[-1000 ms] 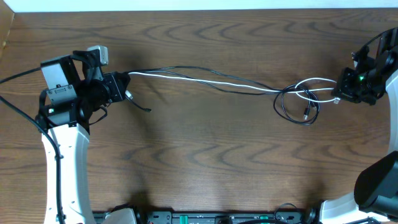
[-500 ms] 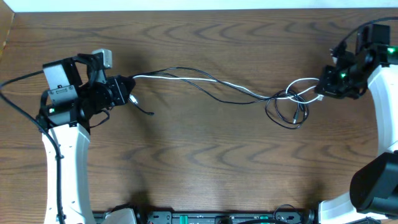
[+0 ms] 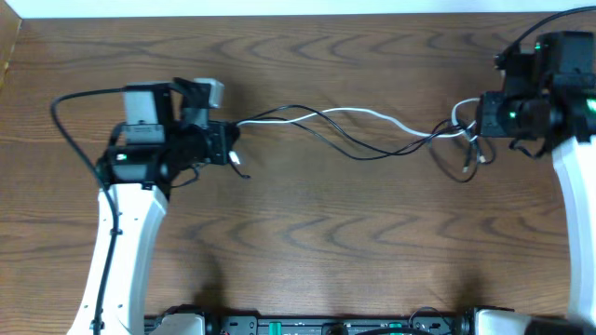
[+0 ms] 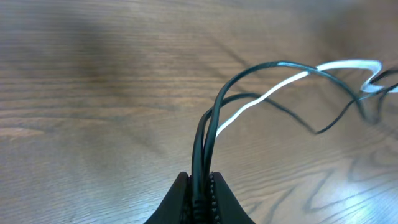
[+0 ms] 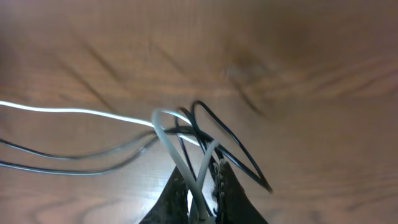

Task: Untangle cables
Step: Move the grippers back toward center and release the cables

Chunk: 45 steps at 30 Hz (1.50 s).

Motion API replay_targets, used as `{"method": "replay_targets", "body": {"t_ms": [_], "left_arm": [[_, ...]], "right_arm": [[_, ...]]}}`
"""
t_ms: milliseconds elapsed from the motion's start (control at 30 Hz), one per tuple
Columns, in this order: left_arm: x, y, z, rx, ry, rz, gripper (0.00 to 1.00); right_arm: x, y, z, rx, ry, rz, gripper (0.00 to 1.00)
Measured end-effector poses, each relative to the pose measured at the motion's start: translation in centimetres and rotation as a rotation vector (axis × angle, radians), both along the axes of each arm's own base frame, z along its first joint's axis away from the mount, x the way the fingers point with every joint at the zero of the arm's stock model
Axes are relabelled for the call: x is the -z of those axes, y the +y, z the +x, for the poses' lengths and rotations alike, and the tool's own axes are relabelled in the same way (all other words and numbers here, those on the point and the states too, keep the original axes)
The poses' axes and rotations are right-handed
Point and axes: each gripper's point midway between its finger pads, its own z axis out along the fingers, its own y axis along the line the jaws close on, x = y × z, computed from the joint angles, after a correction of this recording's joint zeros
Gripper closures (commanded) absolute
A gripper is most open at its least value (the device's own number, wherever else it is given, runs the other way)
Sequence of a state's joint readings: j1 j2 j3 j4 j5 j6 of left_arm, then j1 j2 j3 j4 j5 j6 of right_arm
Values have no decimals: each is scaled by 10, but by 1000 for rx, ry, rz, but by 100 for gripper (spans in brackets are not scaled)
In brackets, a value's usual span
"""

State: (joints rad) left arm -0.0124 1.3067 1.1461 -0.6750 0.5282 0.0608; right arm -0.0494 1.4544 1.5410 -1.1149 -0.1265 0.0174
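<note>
Closest to the left wrist camera, the left gripper is pinched narrow on the cables, black cords and a white one squeezed together between its fingers; from there the black cables arch away over the wooden table; the white cable runs off beside them to the far right, where all of it blurs. At the right wrist camera the right gripper is likewise clamped narrow on the cables; a pale loop of the white one rises straight out of its fingers, and a black loop curls just beside and through it; farther out, the white line and two black ones stretch off to the left edge. From overhead, the left gripper sits left of centre and the right gripper at the far right; the cables sag loosely between them across the middle of the table, crossing one another near the right gripper; a short black end trails below the left gripper, and loose plug ends dangle below the right gripper; whether the span touches the wood cannot be told.
</note>
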Motion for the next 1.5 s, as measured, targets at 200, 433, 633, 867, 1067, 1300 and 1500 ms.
{"method": "replay_targets", "body": {"t_ms": [200,433,633,867,1067,1300,1500], "left_arm": [[4,-30,-8,78,-6,63,92],[9,-33,-13,86,15,90,92],[14,-31,-20,83,34,97,92],[8,-30,-26,83,13,94,92],[1,-29,-32,82,1,93,92],[-4,-30,-36,88,-7,83,92],[-15,-30,-44,92,-35,74,92]], "right_arm": [[-45,9,-16,-27,-211,-32,99],[-25,43,-43,-211,-224,39,92],[-14,57,-51,-304,-201,80,44],[-15,62,-54,-339,-202,99,23],[-13,78,-62,-411,-185,136,21],[3,100,-66,-517,-120,173,21],[28,126,-63,-608,-38,205,22]]}}
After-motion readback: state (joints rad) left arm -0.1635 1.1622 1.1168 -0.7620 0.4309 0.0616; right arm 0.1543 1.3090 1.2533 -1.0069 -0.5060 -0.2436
